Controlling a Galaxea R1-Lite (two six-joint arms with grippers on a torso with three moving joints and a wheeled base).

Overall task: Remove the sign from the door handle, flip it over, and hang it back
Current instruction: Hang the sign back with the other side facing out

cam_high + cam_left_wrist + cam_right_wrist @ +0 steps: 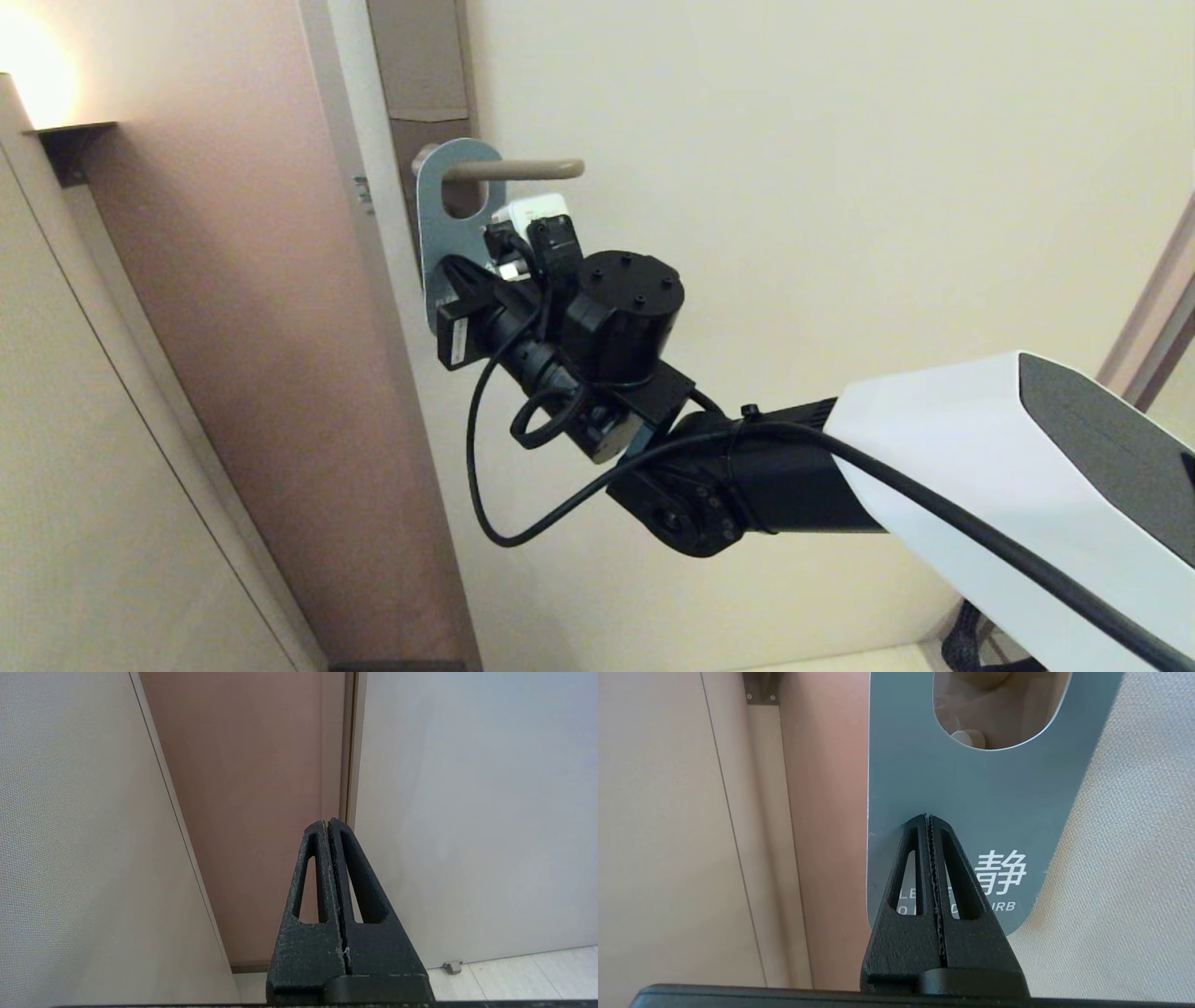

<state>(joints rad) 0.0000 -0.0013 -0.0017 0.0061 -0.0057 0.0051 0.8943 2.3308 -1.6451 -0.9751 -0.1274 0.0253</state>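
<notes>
Sign [439, 233] hanging on door handle [523, 169], blue side out; right gripper [928, 817] fully closed, gripping nothing. Removal, flip, rehang all pending.

The head camera is looking up and forward along the right arm [934, 448] at the door [794, 187], taking in the door handle [523, 169] and the sign [439, 233] from a middling range. The right wrist camera is sitting very close behind its pincer [927, 817], facing the sign [971, 788], which both views are sharing. The left wrist camera is looking past its pincer [327, 822] toward the door's [467, 812] lower part and the floor [514, 975].
</notes>
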